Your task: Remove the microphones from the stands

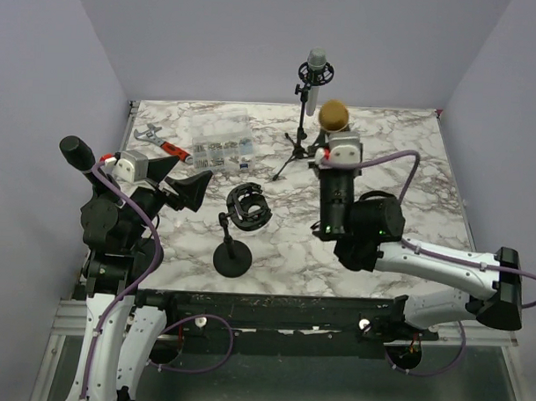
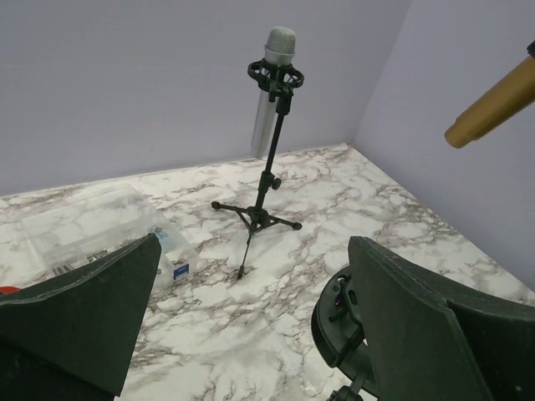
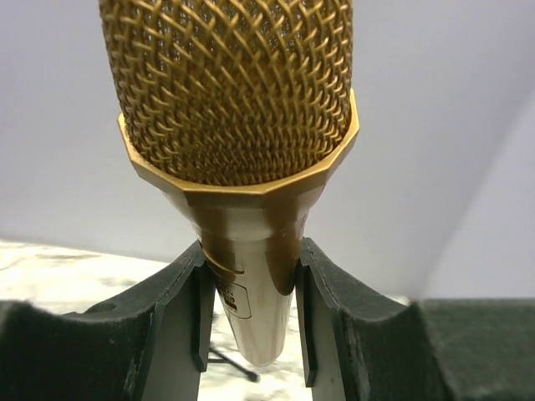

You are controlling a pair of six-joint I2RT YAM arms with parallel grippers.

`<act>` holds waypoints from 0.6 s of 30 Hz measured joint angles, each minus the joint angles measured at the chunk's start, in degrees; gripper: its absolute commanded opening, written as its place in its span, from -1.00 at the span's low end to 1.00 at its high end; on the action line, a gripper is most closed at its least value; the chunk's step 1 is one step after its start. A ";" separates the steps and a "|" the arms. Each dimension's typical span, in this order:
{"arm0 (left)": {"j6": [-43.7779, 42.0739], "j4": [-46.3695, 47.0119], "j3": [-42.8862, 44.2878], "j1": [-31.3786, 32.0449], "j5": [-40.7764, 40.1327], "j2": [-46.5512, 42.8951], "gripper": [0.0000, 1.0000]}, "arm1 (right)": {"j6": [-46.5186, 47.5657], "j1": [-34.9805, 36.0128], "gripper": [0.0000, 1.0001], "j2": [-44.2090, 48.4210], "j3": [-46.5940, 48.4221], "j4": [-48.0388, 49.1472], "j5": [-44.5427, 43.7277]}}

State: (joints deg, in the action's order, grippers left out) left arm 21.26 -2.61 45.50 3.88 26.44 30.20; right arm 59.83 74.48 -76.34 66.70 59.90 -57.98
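My right gripper (image 1: 330, 143) is shut on a gold microphone (image 1: 334, 113), which it holds in the air at the table's middle back. The right wrist view shows the mesh head (image 3: 238, 83) above and the body clamped between my fingers (image 3: 251, 322). The microphone's tail end (image 2: 493, 100) shows at the upper right of the left wrist view. A black desk stand (image 1: 232, 256) with a round base and an empty ring mount (image 1: 248, 209) stands at centre. My left gripper (image 1: 185, 182) hangs open just left of the mount (image 2: 338, 322), nothing between its fingers (image 2: 251, 326).
A silver microphone (image 1: 317, 66) sits in a tall tripod stand (image 1: 294, 149) at the back centre, close to my right gripper. A clear plastic box (image 1: 221, 150) and a red-handled wrench (image 1: 160, 144) lie at the back left. Lilac walls enclose three sides.
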 measured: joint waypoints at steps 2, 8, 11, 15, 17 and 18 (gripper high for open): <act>0.02 0.00 -0.04 0.00 0.04 0.09 0.97 | -2.27 -4.55 -0.99 2.36 -1.49 -1.25 -1.27; 0.17 0.09 -0.31 0.00 0.11 0.13 0.97 | -13.79 -15.50 -0.99 8.24 -5.49 -11.02 -2.86; 0.31 0.20 -0.33 0.00 0.22 0.20 0.97 | -22.34 -21.40 -0.99 8.17 -5.57 -20.55 -2.56; 0.46 0.42 -0.33 0.00 0.24 0.20 0.97 | -36.70 -30.97 -0.99 5.29 -4.42 -36.11 -0.09; 0.46 0.44 -0.33 0.00 0.26 0.20 0.97 | -44.17 -35.56 -0.99 2.89 -2.71 -43.95 3.10; 0.48 0.44 -0.35 0.00 0.26 0.20 0.97 | -48.22 -38.01 -0.99 1.44 -1.53 -47.91 4.98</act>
State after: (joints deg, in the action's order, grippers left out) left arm 21.74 -2.17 45.15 3.88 26.70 30.39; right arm 11.62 36.47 -74.89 65.17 11.99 -52.99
